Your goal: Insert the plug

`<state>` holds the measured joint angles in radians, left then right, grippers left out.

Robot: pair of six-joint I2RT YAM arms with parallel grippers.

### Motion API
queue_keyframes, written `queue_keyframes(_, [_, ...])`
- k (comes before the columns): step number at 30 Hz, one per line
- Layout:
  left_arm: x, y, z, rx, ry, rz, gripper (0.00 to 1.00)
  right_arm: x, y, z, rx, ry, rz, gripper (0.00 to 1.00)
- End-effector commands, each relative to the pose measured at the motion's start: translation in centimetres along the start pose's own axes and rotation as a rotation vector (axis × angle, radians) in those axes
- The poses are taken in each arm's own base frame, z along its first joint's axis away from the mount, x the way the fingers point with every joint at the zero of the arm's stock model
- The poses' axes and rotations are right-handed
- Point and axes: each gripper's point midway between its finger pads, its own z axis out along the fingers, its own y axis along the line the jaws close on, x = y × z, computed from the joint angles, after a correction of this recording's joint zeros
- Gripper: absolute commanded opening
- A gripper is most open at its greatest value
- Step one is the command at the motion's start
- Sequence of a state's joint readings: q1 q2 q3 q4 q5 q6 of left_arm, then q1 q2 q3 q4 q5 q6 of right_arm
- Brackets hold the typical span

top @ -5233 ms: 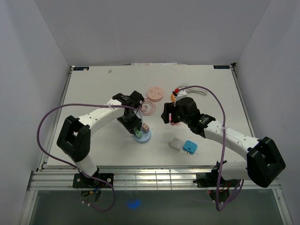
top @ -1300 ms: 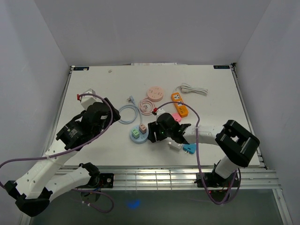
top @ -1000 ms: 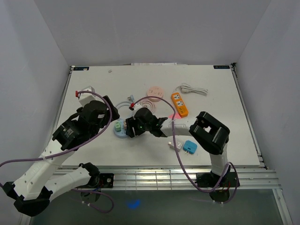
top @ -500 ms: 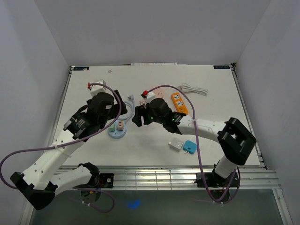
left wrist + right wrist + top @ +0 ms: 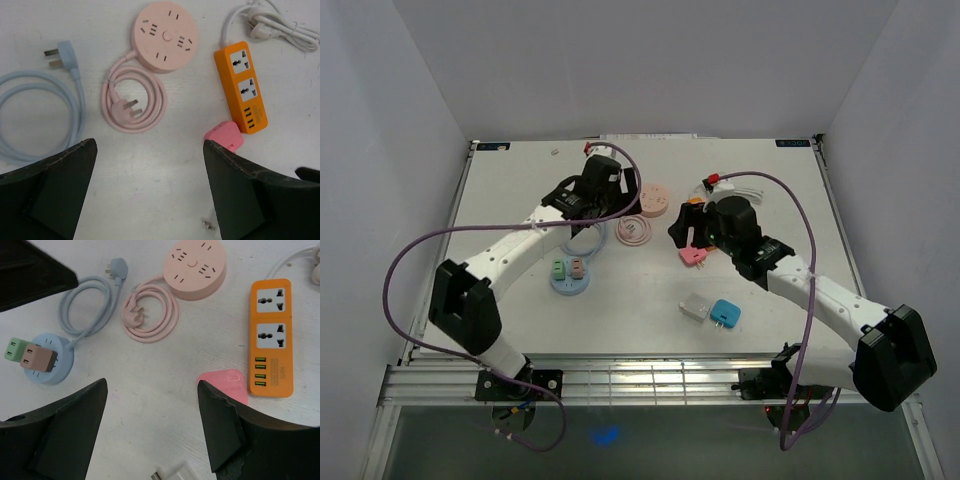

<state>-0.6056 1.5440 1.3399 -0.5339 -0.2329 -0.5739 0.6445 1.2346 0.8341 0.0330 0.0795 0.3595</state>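
A brown plug (image 5: 578,267) sits on top of a blue round socket (image 5: 570,286), seemingly pushed in, with a green plug (image 5: 558,268) just beside it on the same socket. The socket lies on the left half of a white table (image 5: 520,180), near the front. A blue cable (image 5: 85,295) runs from it in a loose loop toward the back.

Neither arm touches the socket. The left gripper (image 5: 595,190) hangs above the table behind the socket. Its jaws are spread wide and nothing is between them. Its wrist camera looks down on a pink round socket (image 5: 165,35) and, in front of it, that socket's pink cable (image 5: 132,105) lying coiled.

The right gripper (image 5: 685,232) hangs right of centre. Its jaws are also well apart and it grips nothing. Below it a pink plug (image 5: 223,385) lies flat on the table, touching or almost touching the near end of an orange power strip (image 5: 270,335). A white cable (image 5: 275,27) leads away from the far end of the strip.

Nearer the front edge, well apart from both grippers, a white adapter (image 5: 696,307) and a blue adapter (image 5: 725,313) lie side by side.
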Motion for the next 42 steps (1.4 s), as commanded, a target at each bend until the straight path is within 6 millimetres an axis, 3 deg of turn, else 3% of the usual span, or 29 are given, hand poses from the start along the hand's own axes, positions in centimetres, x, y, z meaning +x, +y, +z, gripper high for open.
queue_keyframes(1, [-2.2, -2.7, 3.3, 0.064, -0.027, 0.023, 0.98, -0.4, -1.9, -1.5, 0.024, -0.015, 0.004, 0.79])
queue_keyframes(7, [-2.2, -4.6, 10.5, 0.093, -0.007, 0.100, 0.98, 0.4, -4.1, -2.4, 0.050, 0.012, 0.043, 0.79])
queue_keyframes(9, [-2.5, -4.8, 12.3, 0.090, -0.002, 0.141, 0.98, 0.4, -4.2, -2.6, 0.033, 0.016, 0.053, 0.79])
queue_keyframes(10, [-3.9, -5.5, 12.8, 0.111, -0.028, 0.140, 0.98, 0.5, -4.2, -2.7, 0.027, 0.018, 0.054, 0.79])
queue_keyframes(11, [-3.2, -5.2, 14.3, 0.105, -0.014, 0.146, 0.98, 0.5, -4.2, -2.8, 0.025, 0.017, 0.055, 0.79])
queue_keyframes(20, [-7.1, -4.5, 18.8, 0.122, -0.172, 0.115, 0.98, 0.1, -4.7, -2.9, 0.020, 0.012, 0.056, 0.79])
queue_keyframes(23, [-6.6, -4.2, 21.1, 0.100, -0.171, 0.148, 0.98, 0.1, -4.7, -2.8, 0.019, 0.015, 0.057, 0.79])
queue_keyframes(24, [-7.5, -4.7, 21.2, 0.110, -0.191, 0.147, 0.98, 0.1, -4.8, -2.8, 0.019, 0.015, 0.059, 0.79])
queue_keyframes(28, [-6.3, -4.9, 24.0, 0.120, -0.173, 0.167, 0.98, 0.0, -5.0, -2.8, 0.026, 0.013, 0.063, 0.79])
queue_keyframes(36, [-4.7, -5.2, 25.7, 0.147, -0.138, 0.169, 0.96, -0.1, -5.8, -2.9, 0.041, 0.008, 0.067, 0.79])
queue_keyframes(42, [-2.4, -6.0, 24.8, 0.180, -0.097, 0.242, 0.90, 0.9, -5.9, -3.1, 0.046, 0.041, 0.078, 0.79])
